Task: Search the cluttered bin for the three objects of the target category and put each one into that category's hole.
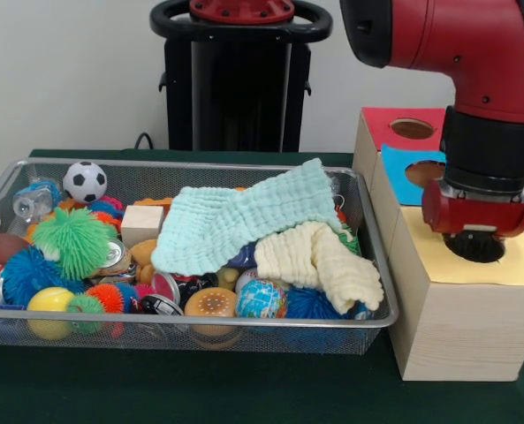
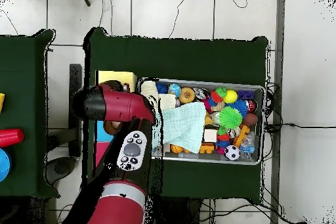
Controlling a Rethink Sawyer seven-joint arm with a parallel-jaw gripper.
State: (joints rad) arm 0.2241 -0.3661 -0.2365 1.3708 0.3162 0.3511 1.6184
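The wire mesh bin (image 1: pixel 200 321) is full of toys, with a mint waffle cloth (image 1: pixel 244 221) and a cream waffle cloth (image 1: pixel 319 261) lying on top. No polka-dot cloth bundle shows in either view. My gripper (image 1: pixel 476 238) hangs at the end of the red arm, straight over the round hole of the yellow-topped box (image 1: pixel 438 318), and its tip is hidden at the hole. In the overhead view the arm (image 2: pixel 115 103) covers the boxes left of the bin (image 2: pixel 262 124).
A blue-topped box (image 1: pixel 401 159) and a red-topped box (image 1: pixel 381 124), each with a hole, stand behind the yellow one. The bin holds a soccer ball (image 1: pixel 85 181), a green spiky ball (image 1: pixel 72 240), a wooden block (image 1: pixel 141 223) and a globe ball (image 1: pixel 262 299).
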